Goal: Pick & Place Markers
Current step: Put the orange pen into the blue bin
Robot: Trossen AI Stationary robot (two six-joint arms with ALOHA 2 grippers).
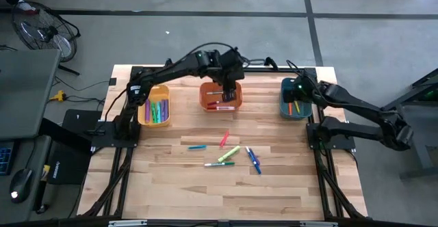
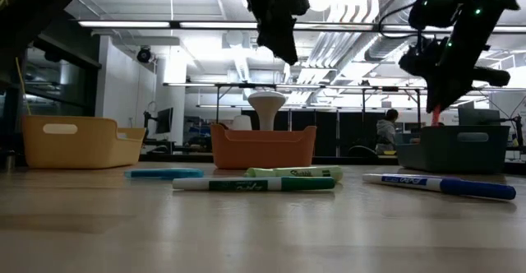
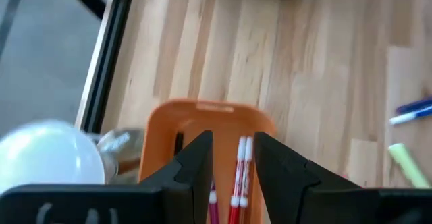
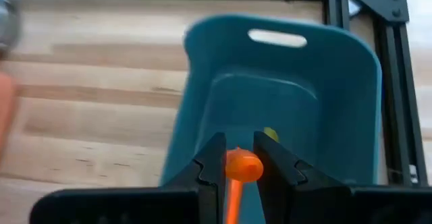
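My right gripper pinches an orange marker over the teal bin; the left gripper, part-open and empty, hangs above the orange bin. Six markers lie loose at six o'clock.

Loose markers flat mid-table; others in bins; orange marker between right fingers.

Left gripper parted, right gripper clamped.

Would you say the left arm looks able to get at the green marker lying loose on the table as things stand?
Probably yes. The left gripper hovers open and empty above the orange bin, and the green marker lies in open tabletop with nothing over it. The right gripper is off at the teal bin, holding an orange marker.
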